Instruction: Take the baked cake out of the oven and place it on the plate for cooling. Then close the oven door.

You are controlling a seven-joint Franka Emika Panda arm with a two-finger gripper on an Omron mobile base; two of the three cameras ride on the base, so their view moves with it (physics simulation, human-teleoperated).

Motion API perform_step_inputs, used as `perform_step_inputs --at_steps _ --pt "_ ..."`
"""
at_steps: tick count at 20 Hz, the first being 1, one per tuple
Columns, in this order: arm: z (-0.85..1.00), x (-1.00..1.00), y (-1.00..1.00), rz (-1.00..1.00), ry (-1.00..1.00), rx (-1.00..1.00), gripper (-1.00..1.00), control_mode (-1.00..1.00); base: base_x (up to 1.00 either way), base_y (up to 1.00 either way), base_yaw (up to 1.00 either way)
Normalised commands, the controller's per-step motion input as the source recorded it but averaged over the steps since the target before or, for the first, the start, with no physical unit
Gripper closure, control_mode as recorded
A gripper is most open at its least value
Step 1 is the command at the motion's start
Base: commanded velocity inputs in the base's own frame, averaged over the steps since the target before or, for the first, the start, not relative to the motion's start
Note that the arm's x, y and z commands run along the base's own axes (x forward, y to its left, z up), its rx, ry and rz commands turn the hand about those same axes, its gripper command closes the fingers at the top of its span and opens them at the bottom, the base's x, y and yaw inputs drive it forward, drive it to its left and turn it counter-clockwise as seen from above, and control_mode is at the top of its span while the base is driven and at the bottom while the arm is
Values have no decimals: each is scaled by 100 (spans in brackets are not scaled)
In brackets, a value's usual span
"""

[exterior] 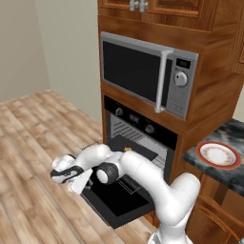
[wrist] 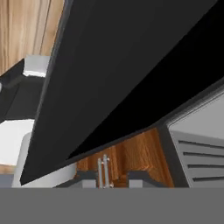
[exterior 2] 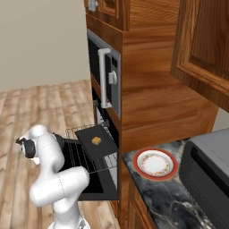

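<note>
The oven stands with its oven door dropped flat. A wire rack is pulled out over the door, carrying a flat dark tray. On that tray sits the baked cake, a small golden-tan block, also seen as the cake. The red-rimmed white plate lies bare on the dark counter right of the oven. My gripper hangs at the door's left outer edge, low and apart from the cake. It is open with nothing held. In the hand view the door's dark panel looms close.
A silver-framed microwave sits above the oven in the wooden cabinetry. A dark appliance stands on the counter right of the plate. Wooden floor spreads to the left. A small silver cabinet handle shows under the door.
</note>
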Motion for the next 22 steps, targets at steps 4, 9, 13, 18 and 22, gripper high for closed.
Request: perform_step_inputs --at_steps 4,9,13,18,22 --pt "100 -74 -3 4 -9 26 -100 -100 0 0 0" --pt "100 -41 -24 11 -18 24 -100 -100 0 0 0" --pt "100 -23 -54 25 -24 20 -100 -100 0 0 0" --pt "91 -12 -59 29 -28 21 -100 -100 0 0 0" --pt "82 -5 -54 18 -14 33 -100 -100 0 0 0"
